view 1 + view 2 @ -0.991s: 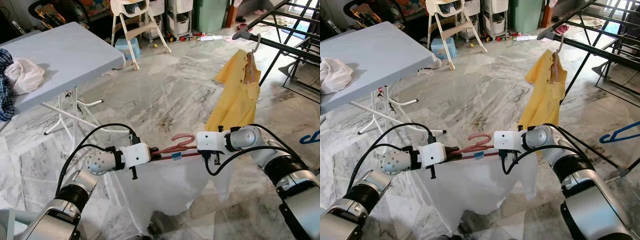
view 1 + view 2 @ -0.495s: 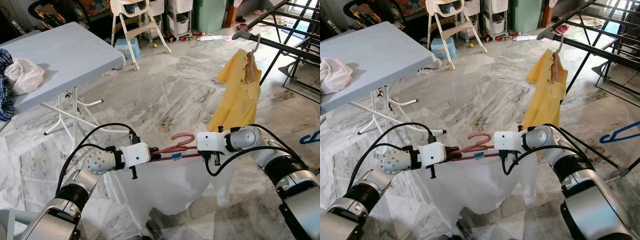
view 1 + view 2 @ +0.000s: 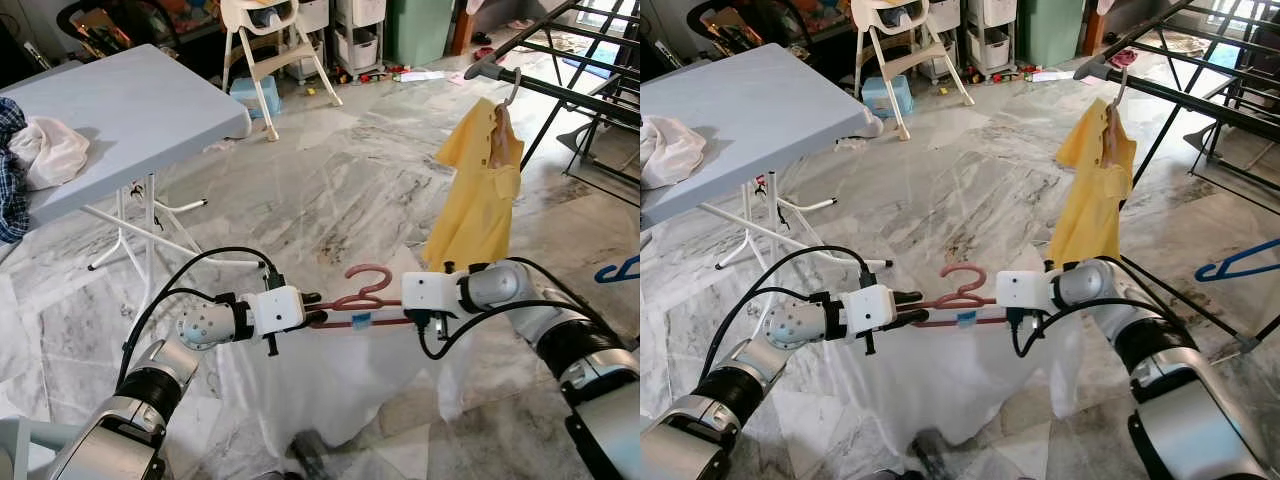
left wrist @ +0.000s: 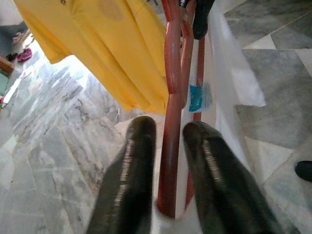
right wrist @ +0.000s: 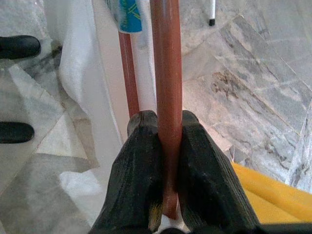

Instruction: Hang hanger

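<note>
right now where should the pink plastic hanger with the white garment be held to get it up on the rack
By its two shoulder arms, from opposite ends. The pink plastic hanger lies level, the white garment draped below and its hook free on top. The left gripper's fingers are open around one bar end and the right gripper pinches the other, leaving the hook clear for the black drying rack.
</note>
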`<state>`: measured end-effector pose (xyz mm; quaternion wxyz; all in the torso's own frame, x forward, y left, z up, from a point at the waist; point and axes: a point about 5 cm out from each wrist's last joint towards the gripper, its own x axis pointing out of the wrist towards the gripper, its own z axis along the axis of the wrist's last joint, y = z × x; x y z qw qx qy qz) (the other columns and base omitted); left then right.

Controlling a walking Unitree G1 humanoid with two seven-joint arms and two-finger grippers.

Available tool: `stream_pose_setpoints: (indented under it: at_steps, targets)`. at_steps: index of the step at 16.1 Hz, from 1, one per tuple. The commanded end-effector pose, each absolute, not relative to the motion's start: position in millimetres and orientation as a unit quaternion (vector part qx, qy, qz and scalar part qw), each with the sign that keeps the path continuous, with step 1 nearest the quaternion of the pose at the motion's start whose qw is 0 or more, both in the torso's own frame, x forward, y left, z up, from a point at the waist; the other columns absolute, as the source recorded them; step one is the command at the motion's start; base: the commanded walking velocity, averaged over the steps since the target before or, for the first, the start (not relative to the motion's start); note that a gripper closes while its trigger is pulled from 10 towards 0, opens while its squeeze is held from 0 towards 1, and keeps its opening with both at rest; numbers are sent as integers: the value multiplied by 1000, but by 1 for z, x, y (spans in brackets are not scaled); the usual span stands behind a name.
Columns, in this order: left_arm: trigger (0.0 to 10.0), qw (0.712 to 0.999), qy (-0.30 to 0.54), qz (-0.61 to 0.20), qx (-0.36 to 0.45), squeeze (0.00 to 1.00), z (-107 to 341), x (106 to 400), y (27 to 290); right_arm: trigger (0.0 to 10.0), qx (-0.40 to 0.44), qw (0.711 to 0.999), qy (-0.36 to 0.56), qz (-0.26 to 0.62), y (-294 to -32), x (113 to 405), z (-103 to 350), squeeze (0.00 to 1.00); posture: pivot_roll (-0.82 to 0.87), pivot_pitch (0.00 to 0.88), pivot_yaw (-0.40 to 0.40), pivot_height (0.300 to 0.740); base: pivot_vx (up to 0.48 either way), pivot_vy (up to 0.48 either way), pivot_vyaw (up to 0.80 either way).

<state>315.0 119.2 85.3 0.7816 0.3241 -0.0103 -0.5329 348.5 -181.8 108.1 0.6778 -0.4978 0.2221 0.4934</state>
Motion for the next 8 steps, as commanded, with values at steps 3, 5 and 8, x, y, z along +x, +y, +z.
stream_pose_setpoints:
  at_steps: [3, 5, 8]
  targets:
    - [10000, 779, -22, -531, 333, 1000, 94, 319, 122, 0, -487, 695, 204, 488, -180, 350, 112, 0, -155, 55, 122, 740, 0, 0, 0]
    - [10000, 782, -31, -523, 338, 1000, 97, 321, 125, 0, -485, 697, 206, 486, -183, 348, 110, 0, -153, 57, 121, 740, 0, 0, 0]
    - [10000, 799, -50, -490, 344, 1000, 110, 329, 136, 0, -483, 713, 198, 469, -189, 346, 108, 0, -157, 58, 122, 740, 0, 0, 0]
